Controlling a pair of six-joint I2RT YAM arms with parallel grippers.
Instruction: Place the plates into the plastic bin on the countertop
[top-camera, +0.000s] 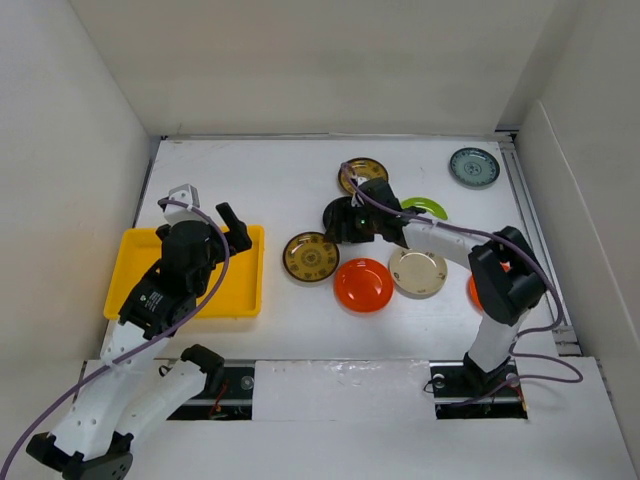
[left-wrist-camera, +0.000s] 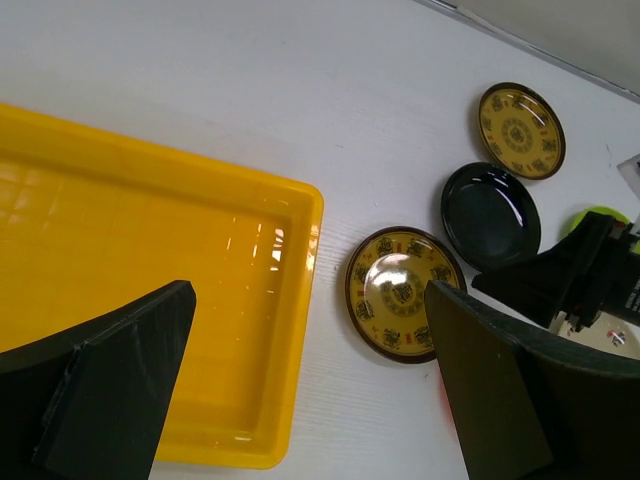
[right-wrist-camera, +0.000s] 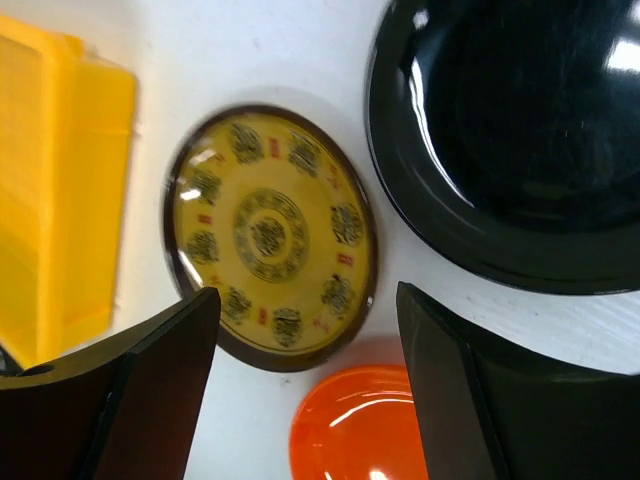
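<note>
Right pincer (right-wrist-camera: 305, 300) spread near black plate (right-wrist-camera: 520, 130); left pincer (left-wrist-camera: 308, 290) spread over yellow bin (left-wrist-camera: 150, 250), holding nothing

White desk (top-camera: 300, 180), yellow bin (top-camera: 128, 272) lying at left of frame; brown-gold plate (top-camera: 311, 257), orange plate (top-camera: 363, 285), beige plate (top-camera: 417, 272) close together at centre, grey-teal plate (top-camera: 474, 167) alone upper right

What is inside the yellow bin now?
Nothing shows in the yellow bin: its visible floor is bare. The left gripper hangs over it, and its arm hides the middle from above.
</note>
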